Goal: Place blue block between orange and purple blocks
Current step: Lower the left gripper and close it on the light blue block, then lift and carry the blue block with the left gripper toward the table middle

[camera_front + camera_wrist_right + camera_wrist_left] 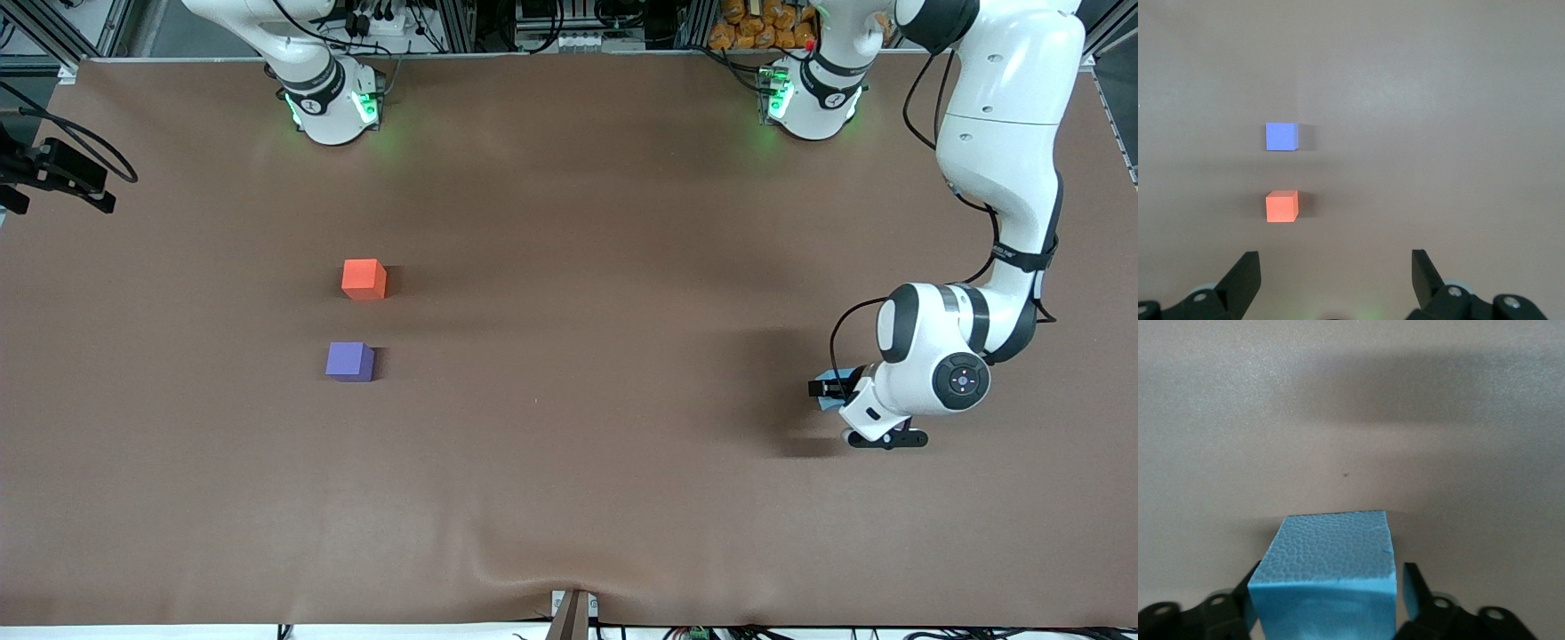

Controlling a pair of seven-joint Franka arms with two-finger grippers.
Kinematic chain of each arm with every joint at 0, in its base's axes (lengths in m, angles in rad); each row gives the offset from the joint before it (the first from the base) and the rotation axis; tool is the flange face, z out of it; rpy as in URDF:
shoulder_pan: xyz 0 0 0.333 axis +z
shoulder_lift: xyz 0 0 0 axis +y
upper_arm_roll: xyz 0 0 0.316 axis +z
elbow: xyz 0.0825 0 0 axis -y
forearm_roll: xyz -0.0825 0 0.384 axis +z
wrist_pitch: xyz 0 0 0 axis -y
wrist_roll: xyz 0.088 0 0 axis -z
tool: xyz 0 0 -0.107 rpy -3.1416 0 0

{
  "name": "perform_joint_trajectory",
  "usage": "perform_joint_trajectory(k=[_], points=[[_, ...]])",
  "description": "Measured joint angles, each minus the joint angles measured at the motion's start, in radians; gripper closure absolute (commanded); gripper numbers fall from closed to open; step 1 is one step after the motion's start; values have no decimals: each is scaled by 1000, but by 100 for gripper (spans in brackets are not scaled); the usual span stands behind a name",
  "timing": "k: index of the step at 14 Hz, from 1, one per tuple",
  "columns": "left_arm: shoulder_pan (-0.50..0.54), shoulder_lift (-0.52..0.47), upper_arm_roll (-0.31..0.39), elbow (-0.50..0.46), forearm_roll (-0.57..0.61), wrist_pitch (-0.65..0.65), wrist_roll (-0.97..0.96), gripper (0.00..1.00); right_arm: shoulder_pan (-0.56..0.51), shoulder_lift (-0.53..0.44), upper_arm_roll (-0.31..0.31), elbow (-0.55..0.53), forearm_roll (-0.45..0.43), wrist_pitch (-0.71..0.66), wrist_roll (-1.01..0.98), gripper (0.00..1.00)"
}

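1 blue block (1328,577) at left arm's end of table, between fingers (1413,585) of left gripper (834,394), which are still wide around it, just starting to close; contact not certain. 1 orange block (364,279) and 1 purple block (349,361) toward right arm's end, near each other but apart, purple nearer front camera. Left arm bent low, wrist down at table. Right gripper (1335,273) waits high over table, fingers wide, empty.
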Motion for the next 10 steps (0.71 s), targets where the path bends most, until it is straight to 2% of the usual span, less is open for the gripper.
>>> perform_joint_trajectory(k=[1, 2, 3, 7, 10], points=[[0, 0, 0, 0, 0, 3, 0, 80, 0, 0, 0, 0, 0, 0, 0, 0], [0, -1, 0, 3, 0, 4, 0, 94, 1, 0, -1, 0, 0, 0, 0, 0], [0, -1, 0, 6, 1, 8, 0, 100, 1, 0, -1, 0, 0, 0, 0, 0], [-27, -16, -7, 48, 57, 18, 0, 100, 11, 0, -12, 0, 0, 0, 0, 0], [-101, -57, -12, 77, 59, 16, -36, 100, 11, 1, -18, 0, 0, 0, 0, 0]])
